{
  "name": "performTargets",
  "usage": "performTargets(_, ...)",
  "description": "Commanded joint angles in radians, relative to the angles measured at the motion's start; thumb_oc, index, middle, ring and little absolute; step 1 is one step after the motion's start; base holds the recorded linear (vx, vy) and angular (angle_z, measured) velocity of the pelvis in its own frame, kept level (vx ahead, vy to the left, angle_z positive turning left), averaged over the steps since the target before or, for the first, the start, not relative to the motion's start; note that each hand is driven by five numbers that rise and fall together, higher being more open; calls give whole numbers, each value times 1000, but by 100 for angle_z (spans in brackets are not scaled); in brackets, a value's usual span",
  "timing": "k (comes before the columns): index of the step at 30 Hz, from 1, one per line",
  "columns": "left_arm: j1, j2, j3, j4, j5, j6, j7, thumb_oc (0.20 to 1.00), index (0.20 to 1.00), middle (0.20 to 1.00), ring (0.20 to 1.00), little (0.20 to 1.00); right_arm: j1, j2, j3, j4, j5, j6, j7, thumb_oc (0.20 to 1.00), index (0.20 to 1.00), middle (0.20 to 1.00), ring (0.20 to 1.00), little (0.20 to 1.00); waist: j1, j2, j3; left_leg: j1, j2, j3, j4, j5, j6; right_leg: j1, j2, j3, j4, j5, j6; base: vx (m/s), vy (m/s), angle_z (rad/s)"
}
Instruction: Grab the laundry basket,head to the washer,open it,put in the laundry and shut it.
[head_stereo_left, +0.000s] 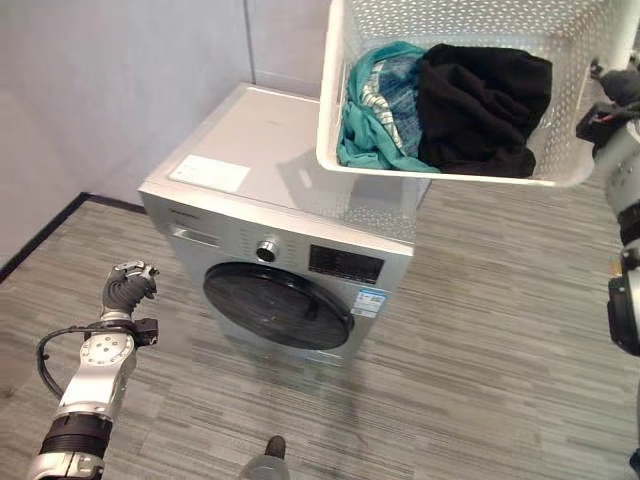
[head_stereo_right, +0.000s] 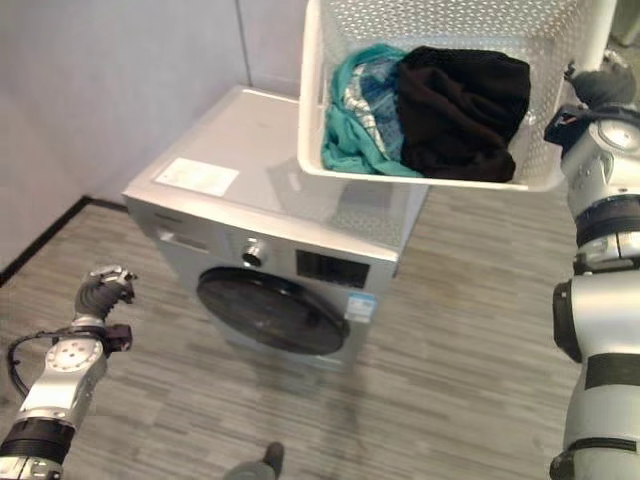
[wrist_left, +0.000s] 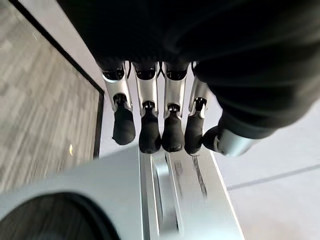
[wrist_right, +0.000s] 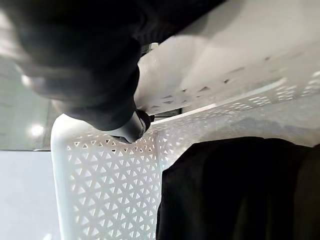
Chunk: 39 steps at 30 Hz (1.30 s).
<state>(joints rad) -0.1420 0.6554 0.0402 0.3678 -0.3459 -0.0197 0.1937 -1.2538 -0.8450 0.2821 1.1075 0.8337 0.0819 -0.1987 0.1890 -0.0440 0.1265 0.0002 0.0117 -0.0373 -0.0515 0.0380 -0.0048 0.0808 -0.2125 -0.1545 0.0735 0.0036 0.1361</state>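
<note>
A white perforated laundry basket (head_stereo_left: 450, 178) hangs in the air above the washer's right rear corner. Inside lie a teal garment (head_stereo_left: 375, 110) and a black garment (head_stereo_left: 480, 100). My right hand (head_stereo_left: 615, 88) is shut on the basket's right rim; the right wrist view shows its thumb (wrist_right: 125, 125) against the rim of the basket (wrist_right: 100, 180). The silver washer (head_stereo_left: 280, 150) stands below with its dark round door (head_stereo_left: 278, 303) closed. My left hand (head_stereo_left: 130, 283) hovers low, left of the washer's front, fingers (wrist_left: 150, 130) relaxed and holding nothing.
Grey walls with a black skirting (head_stereo_left: 40, 235) run behind and to the left of the washer. A control knob (head_stereo_left: 266, 250) and a dark display panel (head_stereo_left: 345, 263) sit above the door. Wood-look floor (head_stereo_left: 480, 360) spreads in front and to the right.
</note>
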Motion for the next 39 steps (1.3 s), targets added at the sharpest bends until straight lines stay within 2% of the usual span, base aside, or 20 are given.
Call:
performTargets(1,-1,78,34,-110,-6,-58,31,200,200,200,200,200,-109,-82,-53,-87,123,-149,-18,200,200,200,200,200,15,-16,-61,11,3,-83,112,-144,29,-89,17,67,300,5,39,155,126,27)
performTargets(2,-8,86,49,-120,-4,-58,34,200,200,200,200,200,-84,-32,-60,-83,128,-146,-16,200,200,200,200,200,9,5,-48,58,13,-87,93,-158,39,-168,72,5,320,-83,-3,187,71,16)
performTargets(3,-13,86,49,-124,-5,-59,37,200,200,200,200,200,-78,-19,-59,-77,132,-145,-18,200,200,200,200,200,3,0,-46,72,8,-91,89,-158,39,-192,101,1,284,-100,-10,201,70,-15)
performTargets(7,-53,91,52,-121,-4,-64,56,200,200,200,200,200,-54,64,-49,-64,136,-138,-20,200,200,200,200,200,-14,-5,-41,148,5,-72,76,-192,28,-239,140,-94,130,-46,-22,230,-9,-16)
performTargets(9,-121,108,24,-93,12,-67,77,200,200,200,200,200,-30,87,-39,-83,128,-141,-32,200,200,200,200,200,-37,-9,-36,164,7,-82,142,-216,12,-222,174,-68,86,-43,-36,281,-43,-1)
performTargets(10,-157,101,0,-82,25,-66,81,200,200,200,200,200,-9,109,-37,-89,126,-143,-37,200,200,200,200,200,-49,-16,-40,148,8,-62,252,-186,-18,-182,189,-59,58,-51,-59,92,-141,75)
performTargets(11,-201,85,-16,-79,13,-69,86,200,200,200,200,200,-17,122,-37,-136,119,-149,-57,200,200,200,200,200,-40,-32,-6,-28,45,-1,579,-58,-79,-112,181,-77,17,-45,-94,87,-194,108)
performTargets(12,-219,75,-28,-86,12,-68,90,200,200,200,200,200,-19,146,-37,-157,119,-153,-67,200,200,200,200,200,-28,-37,7,-94,51,-24,716,-22,-81,-93,197,-59,8,-53,-119,-12,-161,121)
performTargets(14,-231,67,-39,-88,9,-68,92,200,200,200,200,200,-6,167,-28,-162,117,-155,-68,200,200,200,200,200,-22,-44,8,-134,60,-37,762,-26,-64,-74,207,-56,1,-68,-131,89,-87,14)
performTargets(15,-285,59,-77,-88,8,-61,92,200,200,200,200,200,7,187,-25,-174,117,-152,-76,200,200,200,200,200,-20,-61,23,-192,147,-36,684,-20,-41,-31,208,-61,-3,-93,-136,224,-65,-34)
performTargets(16,-306,56,-93,-92,4,-58,89,200,200,200,200,200,6,192,-17,-182,111,-148,-77,200,200,200,200,200,-23,-64,23,-184,184,-30,586,-39,-38,-19,208,-62,-3,-103,-130,256,20,0)
performTargets(19,-335,72,-112,-97,-8,-66,101,200,200,200,200,200,4,226,11,-182,82,-132,-75,200,200,200,200,200,-8,-57,20,-161,197,-109,329,26,-90,-3,199,-26,2,-127,-119,169,155,10)
performTargets(20,-344,76,-120,-94,-9,-66,104,200,200,200,200,200,6,242,33,-173,73,-122,-70,200,200,200,200,200,-7,-53,13,-117,194,-115,283,-9,-95,-4,199,-21,17,-137,-115,141,190,-31)
performTargets(23,-389,73,-156,-77,3,-63,111,200,200,200,200,200,17,285,61,-166,28,-92,-63,200,200,200,200,200,-17,-49,-17,-52,196,-82,197,-13,-118,4,172,-41,27,-128,-99,109,126,-35)
performTargets(26,-434,55,-187,-57,10,-62,122,200,200,200,200,200,-8,346,101,-110,-19,-37,-50,200,200,200,200,200,-22,-40,-43,23,174,-75,122,-34,-111,15,142,-37,31,-116,-79,132,234,-25)
performTargets(28,-459,34,-209,-40,-6,-64,132,561,561,561,561,561,-34,381,126,-65,-46,-7,-37,200,200,200,200,200,-24,-35,-49,56,165,-65,88,-40,-102,15,132,-26,34,-115,-69,43,163,-39)
performTargets(29,-466,28,-211,-35,-17,-67,135,909,909,909,909,909,-55,401,140,-21,-67,11,-20,423,423,423,423,423,-23,-33,-52,70,162,-58,79,-43,-97,14,126,-19,35,-113,-64,24,135,-23)
performTargets(30,-476,18,-215,-30,-26,-67,142,1000,1000,1000,1000,1000,-65,423,153,6,-87,27,-13,862,862,862,862,862,-24,-33,-55,76,159,-53,75,-47,-94,13,120,-18,35,-108,-59,12,109,-17)
performTargets(31,-487,6,-223,-23,-32,-69,142,1000,1000,1000,1000,1000,-88,445,174,54,-115,50,13,1000,1000,1000,1000,1000,-22,-33,-56,82,156,-46,72,-53,-89,13,114,-14,33,-104,-52,1,91,-17)
performTargets(39,-616,-38,-341,62,-54,-62,115,1000,1000,1000,1000,1000,-195,612,227,290,-254,121,116,1000,1000,1000,1000,1000,1,-38,-73,113,147,-20,59,-73,-70,25,92,-2,6,-80,-27,16,38,-18)
